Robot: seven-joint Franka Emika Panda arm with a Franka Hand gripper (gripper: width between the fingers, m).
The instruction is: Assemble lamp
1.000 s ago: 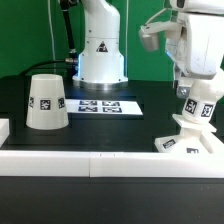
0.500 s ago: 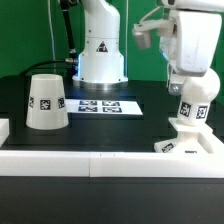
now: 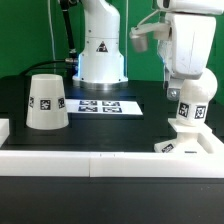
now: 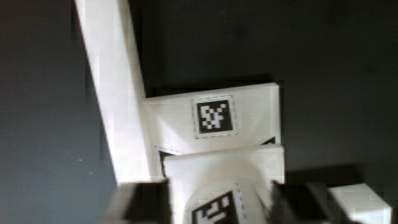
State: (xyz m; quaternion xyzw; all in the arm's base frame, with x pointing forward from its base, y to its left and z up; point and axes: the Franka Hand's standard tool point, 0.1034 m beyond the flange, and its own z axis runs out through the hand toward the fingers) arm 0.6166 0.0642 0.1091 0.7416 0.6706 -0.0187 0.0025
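The lamp base point(image 3: 186, 147) lies at the exterior view's right, close to the front rail. The bulb point(image 3: 190, 110) stands upright on it, its tags facing out. My gripper point(image 3: 187, 96) comes straight down over the bulb, with one finger on each side of it. In the wrist view the tagged bulb point(image 4: 222, 195) fills the space between my gripper's point(image 4: 228, 208) dark fingers, above the base point(image 4: 222, 112). Whether the fingers still press on the bulb does not show. The shade point(image 3: 46, 102) stands mouth down at the exterior view's left, far from the arm.
The marker board point(image 3: 108, 105) lies flat mid-table in front of the white robot pedestal point(image 3: 102, 50). A low white rail point(image 3: 100, 160) runs along the table's front, and shows as a long white strip point(image 4: 111, 90) beside the base.
The arm has swung from a lean to upright and shifted slightly to the exterior view's left. The bulb now stands straight on the base instead of tilted.
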